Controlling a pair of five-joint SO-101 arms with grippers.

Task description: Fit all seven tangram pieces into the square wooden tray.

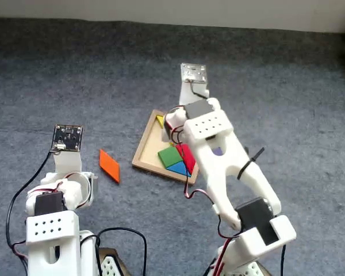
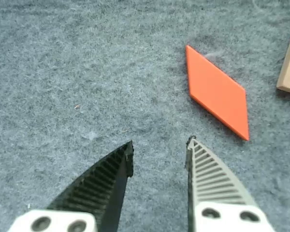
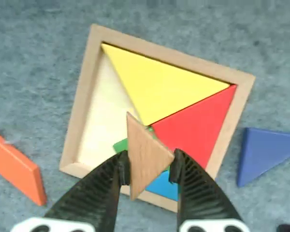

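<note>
While the right gripper (image 3: 150, 162) clamps one wood-coloured triangle (image 3: 145, 154) above the single square wooden tray (image 3: 82, 96), four pieces lie inside it: one yellow triangle (image 3: 159, 84), one red triangle (image 3: 198, 125), one green piece (image 3: 120, 145) and one light blue piece (image 3: 162, 184). One dark blue triangle (image 3: 266, 150) lies on the grey carpet (image 2: 63, 72) just beside the tray, and one orange parallelogram (image 2: 216, 92) lies near its opposite side. The left gripper (image 2: 159, 147) hovers near the parallelogram, jaws partly spread, holding nothing.
</note>
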